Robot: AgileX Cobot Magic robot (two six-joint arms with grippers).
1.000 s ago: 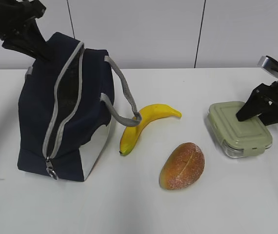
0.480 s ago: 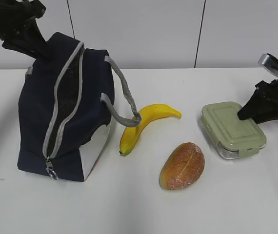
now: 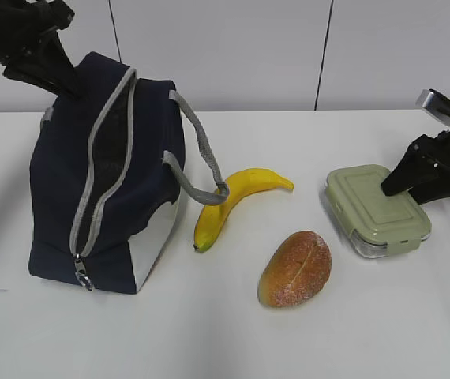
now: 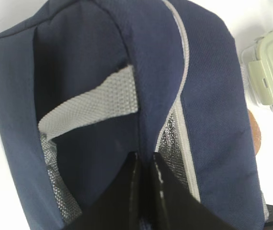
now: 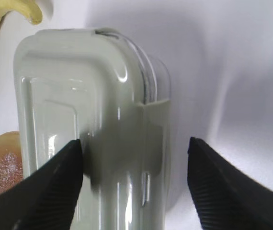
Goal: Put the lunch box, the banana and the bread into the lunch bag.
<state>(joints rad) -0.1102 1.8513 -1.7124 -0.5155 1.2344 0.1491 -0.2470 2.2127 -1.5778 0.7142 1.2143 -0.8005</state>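
Note:
The navy lunch bag (image 3: 103, 174) stands on the left with its zipper open. My left gripper (image 3: 61, 81) is shut on the bag's top rear edge; in the left wrist view the jaws (image 4: 145, 163) pinch the navy fabric beside the silver lining. The banana (image 3: 237, 201) and the bread (image 3: 294, 268) lie in the middle of the table. The lunch box (image 3: 376, 209) with its sage-green lid sits on the right. My right gripper (image 3: 410, 189) is open over the box's right end. In the right wrist view (image 5: 134, 163) one finger is over the lid (image 5: 103, 110) and the other is beyond its edge.
The white table (image 3: 209, 339) runs to a white panelled wall (image 3: 249, 47) behind. The bag's grey handle (image 3: 201, 158) droops onto the banana's upper end. The right wrist view shows the banana tip (image 5: 12, 12) and the bread (image 5: 0, 163) left of the box.
The lunch box has slid a little to the left and turned slightly. My right gripper has not moved with it. The left gripper and bag have not moved.

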